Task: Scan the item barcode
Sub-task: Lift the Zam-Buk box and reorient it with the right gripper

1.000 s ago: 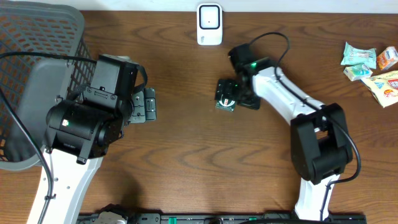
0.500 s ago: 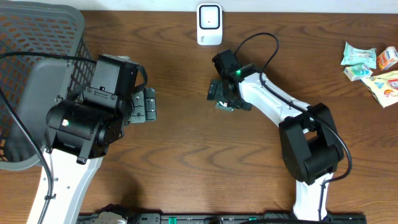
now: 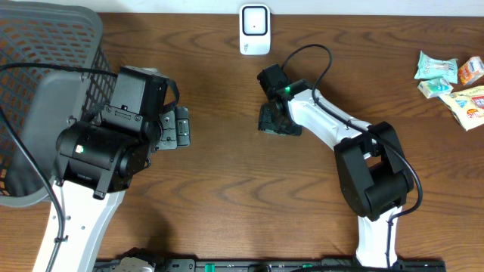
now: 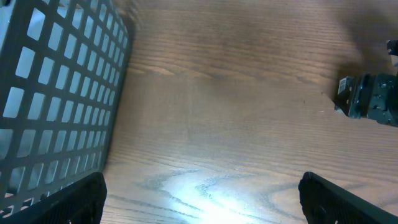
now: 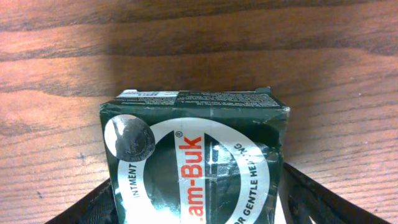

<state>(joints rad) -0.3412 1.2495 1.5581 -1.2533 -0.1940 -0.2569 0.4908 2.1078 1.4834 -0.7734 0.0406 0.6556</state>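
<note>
A small dark green cardboard box with white and red lettering [image 5: 193,162] lies printed face up on the brown wooden counter [image 3: 227,189], near the middle and a little to the right arm's side. The right fingers [image 5: 314,199] stand one on each side of it, so the box sits directly between them and fills almost all of the gap. They are parted to roughly the box's width and lie close against its two side edges. Whether they already press on it or only flank it cannot be told. The box's near end runs out of the wrist view, so its long axis is unclear; the fingers span it across the printed face.

The left fingers [image 4: 62,202] are spread wide with nothing between them, hanging beside the black mesh basket [image 3: 45,45] and well apart from the box, so the right arm is plainly the nearer one.

The white barcode scanner [image 3: 255,30] stands at the counter's far edge, beyond the box and slightly to its left. The likely next step is a firm squeeze, then a lift that turns the box's barcode side toward that scanner; no barcode shows on the upward face
</note>
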